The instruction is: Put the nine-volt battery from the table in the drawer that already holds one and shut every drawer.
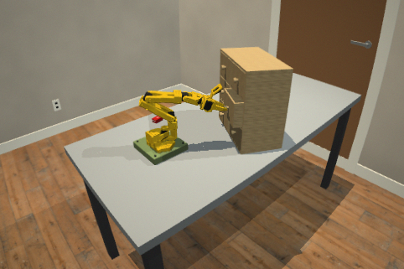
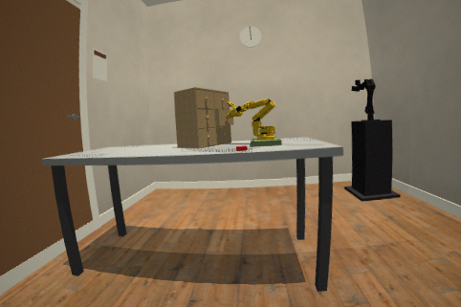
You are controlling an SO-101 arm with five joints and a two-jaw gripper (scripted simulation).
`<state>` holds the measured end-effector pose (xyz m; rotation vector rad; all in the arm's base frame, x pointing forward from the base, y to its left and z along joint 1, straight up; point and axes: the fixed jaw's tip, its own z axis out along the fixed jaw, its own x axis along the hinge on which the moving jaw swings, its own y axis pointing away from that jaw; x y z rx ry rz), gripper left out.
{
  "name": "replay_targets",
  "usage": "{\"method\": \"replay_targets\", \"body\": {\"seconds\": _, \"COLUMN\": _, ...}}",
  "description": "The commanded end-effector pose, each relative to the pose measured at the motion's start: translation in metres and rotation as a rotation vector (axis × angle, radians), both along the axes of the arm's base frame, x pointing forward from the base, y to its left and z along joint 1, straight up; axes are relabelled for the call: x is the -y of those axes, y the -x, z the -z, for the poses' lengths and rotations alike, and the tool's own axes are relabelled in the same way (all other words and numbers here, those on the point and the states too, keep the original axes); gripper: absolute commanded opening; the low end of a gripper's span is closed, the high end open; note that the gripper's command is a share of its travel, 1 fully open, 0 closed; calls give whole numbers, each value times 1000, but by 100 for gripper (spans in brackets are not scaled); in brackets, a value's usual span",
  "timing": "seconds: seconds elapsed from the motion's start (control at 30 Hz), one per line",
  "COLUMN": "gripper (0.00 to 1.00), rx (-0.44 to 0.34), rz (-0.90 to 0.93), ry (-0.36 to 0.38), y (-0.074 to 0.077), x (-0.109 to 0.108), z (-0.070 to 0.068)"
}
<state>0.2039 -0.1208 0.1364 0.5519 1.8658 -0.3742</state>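
Note:
A wooden chest of small drawers [image 1: 253,97] stands on the grey table; it also shows in the exterior view [image 2: 201,118]. One middle-row drawer [image 1: 232,101] sticks out a little from the front. My yellow arm reaches across to it, and my gripper [image 1: 221,109] is shut on that drawer's knob; it also shows in the exterior view [image 2: 230,116]. The red nine-volt battery [image 1: 157,119] lies on the table behind my arm, partly hidden by it, and shows near the table's front edge in the exterior view [image 2: 241,148]. I cannot see inside any drawer.
My arm's green base [image 1: 160,147] sits toward one end of the table. A brown door [image 1: 331,49] is behind the chest. A black pedestal with a dark device [image 2: 371,157] stands on the floor away from the table.

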Motion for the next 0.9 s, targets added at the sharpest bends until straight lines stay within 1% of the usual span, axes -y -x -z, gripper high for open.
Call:
{"method": "replay_targets", "body": {"seconds": 0.0, "gripper": 0, "rx": 3, "rz": -1, "ry": 5, "y": 2, "x": -1, "z": -1}}
{"method": "replay_targets", "body": {"seconds": 0.3, "gripper": 0, "rx": 3, "rz": -1, "ry": 5, "y": 2, "x": -1, "z": -1}}
{"method": "replay_targets", "body": {"seconds": 0.87, "gripper": 0, "rx": 3, "rz": 2, "ry": 5, "y": 10, "x": -5, "z": -1}}
